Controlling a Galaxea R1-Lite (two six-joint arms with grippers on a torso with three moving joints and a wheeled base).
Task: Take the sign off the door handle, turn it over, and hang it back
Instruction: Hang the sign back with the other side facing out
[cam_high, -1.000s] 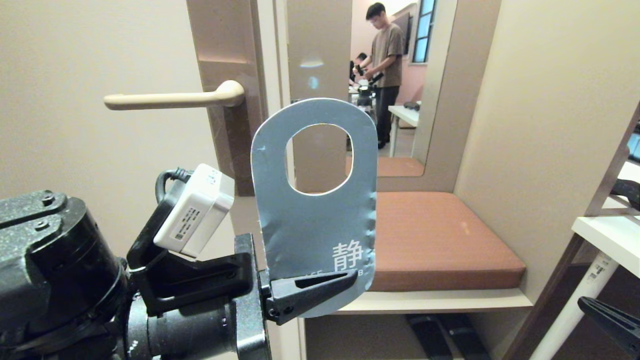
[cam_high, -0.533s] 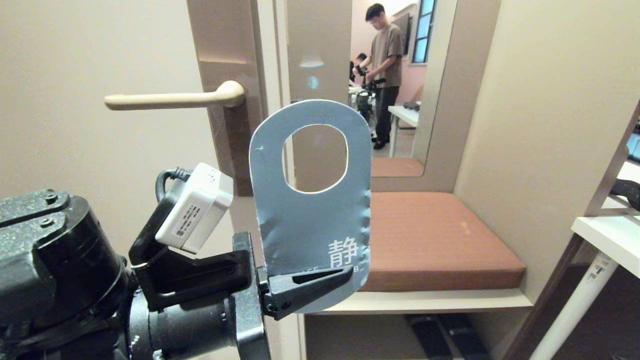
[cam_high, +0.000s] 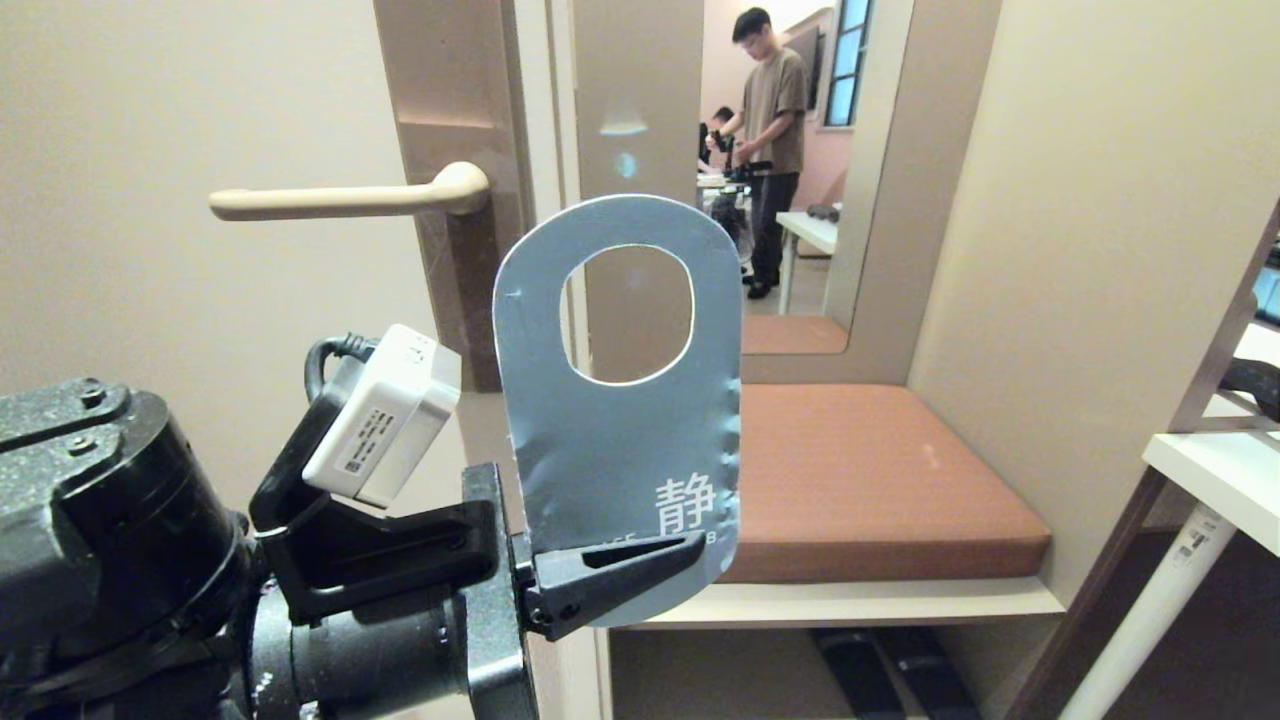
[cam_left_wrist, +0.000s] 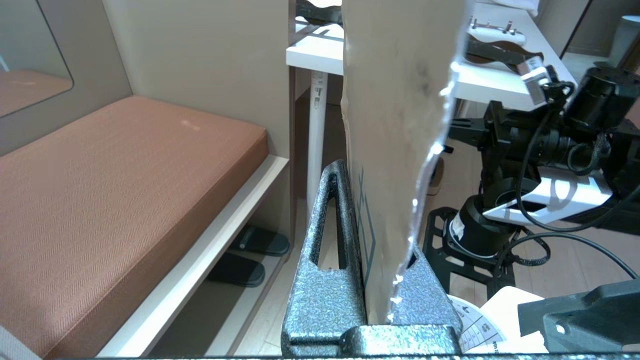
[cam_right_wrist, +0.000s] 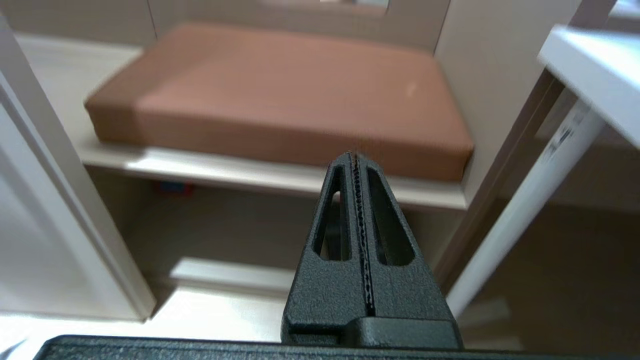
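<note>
On sign (blue face), 靜 character

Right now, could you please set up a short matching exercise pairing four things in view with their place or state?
Things:
1. sign
2. door handle
3. right end effector
4. slippers

States or places:
A. under the bench shelf
B. shut, holding nothing
C. bare, nothing hanging on it
D. held upright by its lower edge in the left end effector

Pairs: 1-D, 2-C, 3-B, 4-A
</note>
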